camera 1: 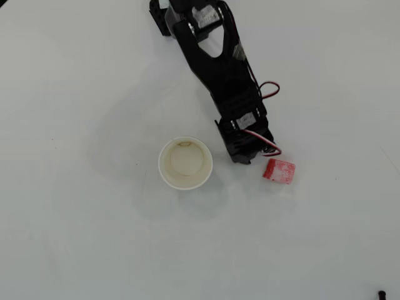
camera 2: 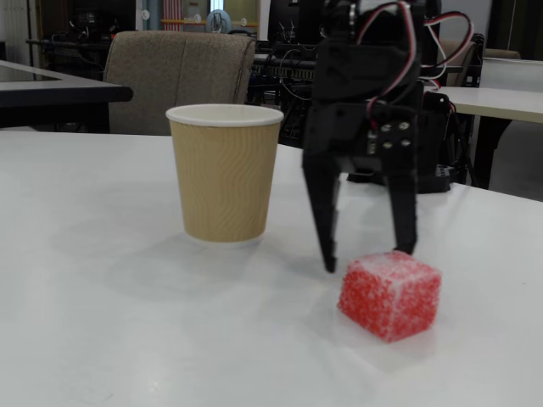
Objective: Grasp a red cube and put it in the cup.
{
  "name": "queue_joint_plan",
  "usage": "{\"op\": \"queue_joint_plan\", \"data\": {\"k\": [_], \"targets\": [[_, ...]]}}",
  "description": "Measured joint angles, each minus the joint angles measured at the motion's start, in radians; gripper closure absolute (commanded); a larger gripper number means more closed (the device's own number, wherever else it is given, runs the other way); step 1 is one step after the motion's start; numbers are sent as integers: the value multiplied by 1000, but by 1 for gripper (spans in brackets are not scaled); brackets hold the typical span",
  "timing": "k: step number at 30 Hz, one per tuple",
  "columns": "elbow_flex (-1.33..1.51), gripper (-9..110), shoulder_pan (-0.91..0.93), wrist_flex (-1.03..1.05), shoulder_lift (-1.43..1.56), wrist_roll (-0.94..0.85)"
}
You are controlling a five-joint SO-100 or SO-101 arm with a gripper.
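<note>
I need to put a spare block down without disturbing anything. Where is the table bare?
In the overhead view, everything left of the cup and the whole strip below it and the red cube is bare table. It is crowded between cup and cube, where the gripper stands with open jaws.

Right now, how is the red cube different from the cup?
The red cube is a small, solid, boxy block; the cup is round, hollow and much taller. The cube is red with whitish patches; the cup is tan-sided with a white rim. Both rest on the white table, untouched by the claw.
</note>
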Motion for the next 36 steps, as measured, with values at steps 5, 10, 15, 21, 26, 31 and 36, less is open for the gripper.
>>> {"op": "queue_joint_plan", "data": {"k": [5, 10, 15, 21, 26, 31, 36], "targets": [[91, 81, -35, 0, 89, 0], [137, 79, -46, 0, 149, 2], [137, 77, -43, 0, 153, 2], [80, 76, 3, 0, 86, 2], [28, 76, 15, -15, 31, 2], [25, 76, -15, -18, -9, 2], [-23, 75, -35, -18, -67, 0]]}}
